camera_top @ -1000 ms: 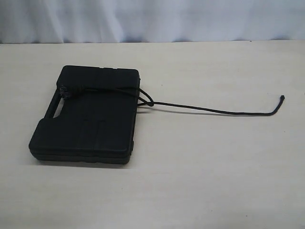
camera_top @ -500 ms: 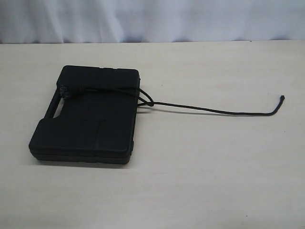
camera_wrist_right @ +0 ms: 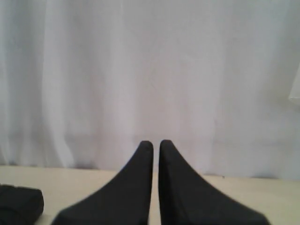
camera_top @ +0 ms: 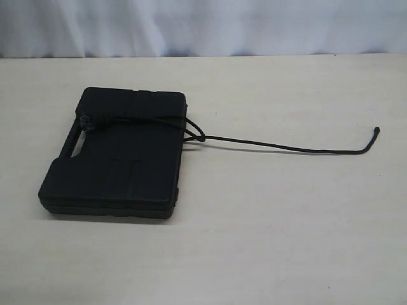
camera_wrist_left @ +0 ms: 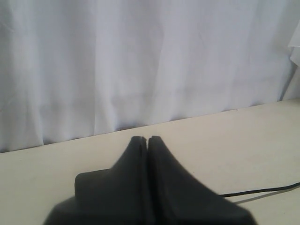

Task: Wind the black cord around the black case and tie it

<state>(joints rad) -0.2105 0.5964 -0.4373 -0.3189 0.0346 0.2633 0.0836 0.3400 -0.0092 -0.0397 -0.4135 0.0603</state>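
The pale bench [camera_top: 286,241] runs back to a white curtain [camera_top: 203,25] along its far edge. It carries nothing besides the task's two things, so nothing blocks a reach.

The black case [camera_top: 117,165] lies flat on the left half of the bench, its handle slot [camera_top: 75,143] facing the left edge.

The black cord [camera_top: 286,146] crosses the lid in one band near the case's far end. Its fuzzy tuft [camera_top: 86,122] rests by the slot, and a small knot [camera_top: 194,135] sits against the case's right side. A long free tail runs from there toward the right edge of the bench.

The left gripper [camera_wrist_left: 147,139] and right gripper [camera_wrist_right: 156,143] are both clenched on nothing, held off the bench and out of the exterior view.

The wrap looks made, but it is a single band close to one end, so it could slide off a corner if the case is nudged. The knot looks slack, and a tug on the loose tail from a passing arm could undo it or drag the case.
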